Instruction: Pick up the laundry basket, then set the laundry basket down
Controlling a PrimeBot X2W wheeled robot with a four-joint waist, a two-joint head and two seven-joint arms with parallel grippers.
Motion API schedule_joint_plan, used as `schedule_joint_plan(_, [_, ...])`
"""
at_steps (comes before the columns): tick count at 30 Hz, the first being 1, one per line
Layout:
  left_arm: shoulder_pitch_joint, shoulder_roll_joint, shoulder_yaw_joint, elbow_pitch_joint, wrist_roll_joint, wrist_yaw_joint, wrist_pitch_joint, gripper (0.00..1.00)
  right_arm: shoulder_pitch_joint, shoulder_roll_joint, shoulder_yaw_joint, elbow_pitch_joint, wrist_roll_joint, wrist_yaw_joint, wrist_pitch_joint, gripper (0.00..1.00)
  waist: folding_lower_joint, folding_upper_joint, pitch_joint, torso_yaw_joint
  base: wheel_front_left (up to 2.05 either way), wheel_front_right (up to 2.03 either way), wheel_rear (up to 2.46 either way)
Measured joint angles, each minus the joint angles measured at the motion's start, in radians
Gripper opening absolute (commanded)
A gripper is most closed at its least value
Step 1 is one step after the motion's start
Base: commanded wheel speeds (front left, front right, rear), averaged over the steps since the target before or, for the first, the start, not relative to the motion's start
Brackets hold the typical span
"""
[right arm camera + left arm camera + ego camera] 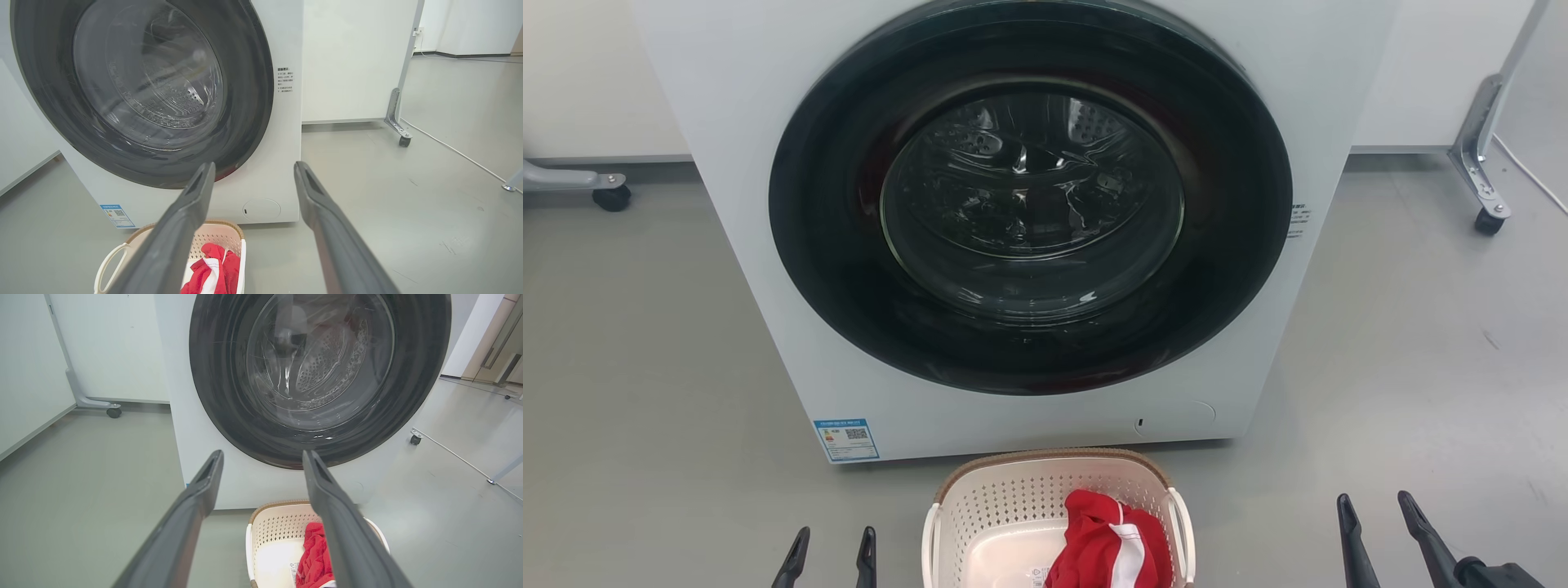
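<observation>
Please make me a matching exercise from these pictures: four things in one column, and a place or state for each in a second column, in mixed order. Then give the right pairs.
Things:
1. laundry basket
2. red and white cloth
3. washer door
4. left tool

Places or states:
a. shut
b. open, holding nothing
c. on the floor in front of the washer
d. lying inside the basket

Pairs: 1-c, 2-d, 3-a, 4-b.

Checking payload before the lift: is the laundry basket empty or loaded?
Loaded, partly: a crumpled red and white garment lies in the laundry basket; bare cream bottom shows beside it.
</observation>
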Motion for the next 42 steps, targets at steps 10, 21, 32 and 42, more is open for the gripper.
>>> schedule_joint_plan(10, [0.017, 0.000, 0.006, -0.022, 0.022, 0.000, 0.020, 1.00, 0.019, -0.002, 0.000, -0.028, -0.004, -0.008, 0.003, 1.00, 0.0000, 0.0000, 0.000, -0.002, 0.00, 0.00, 0.00])
schedule_joint_plan(21, [0.017, -0.003, 0.012, -0.038, 0.028, 0.008, 0.046, 1.00, 0.031, -0.005, -0.006, -0.048, -0.005, -0.010, 0.014, 1.00, 0.0000, 0.0000, 0.003, 0.003, 0.00, 0.00, 0.00])
schedule_joint_plan(32, [0.021, -0.006, 0.019, -0.049, 0.032, 0.008, 0.064, 1.00, 0.034, -0.006, -0.010, -0.063, -0.005, -0.017, 0.023, 1.00, 0.0000, 0.0000, 0.002, 0.006, 0.00, 0.00, 0.00])
schedule_joint_plan(42, [0.038, -0.018, 0.020, -0.019, 0.030, 0.007, 0.074, 0.00, 0.048, 0.014, -0.007, -0.037, 0.002, -0.015, 0.036, 0.00, 0.0000, 0.0000, 0.003, 0.006, 0.00, 0.00, 0.00])
